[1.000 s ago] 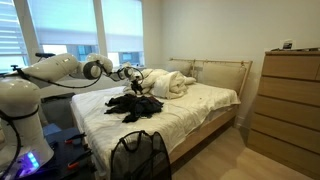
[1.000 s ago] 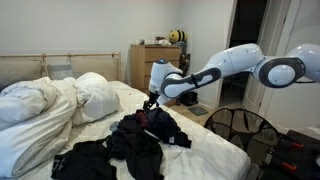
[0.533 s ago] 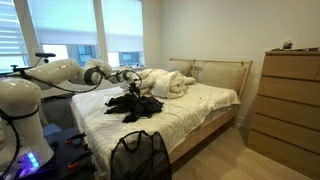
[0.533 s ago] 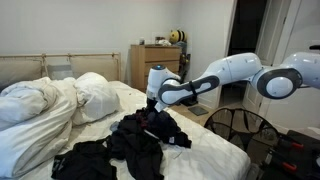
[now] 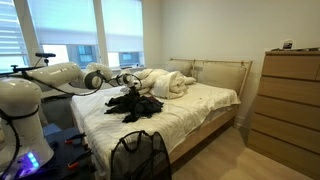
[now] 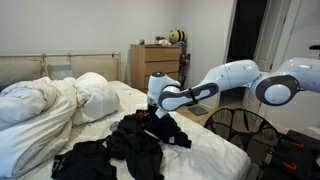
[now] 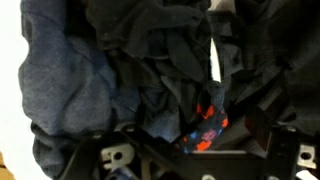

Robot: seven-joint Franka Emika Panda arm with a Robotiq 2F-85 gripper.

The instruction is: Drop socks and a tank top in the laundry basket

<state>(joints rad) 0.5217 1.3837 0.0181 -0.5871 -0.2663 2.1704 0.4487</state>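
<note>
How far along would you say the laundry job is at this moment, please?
Nothing looks done yet: the laundry basket shows no clothes I can make out, and the dark clothes pile lies on the bed. In hand: the gripper is down at the pile, over a red-and-blue patterned piece, likely a sock; a grasp isn't clear. Left: lifting it, dropping it in, then the rest.

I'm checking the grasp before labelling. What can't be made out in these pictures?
- End effector: open or shut unclear; clothes pile hides its tips in an exterior view, wrist view is blurred.
- Tank top: not separable within the dark pile, any view.
- Patterned sock: partly buried under dark fabric, wrist view.
- Laundry basket: bottom cut off by the lower edge in an exterior view.
</note>
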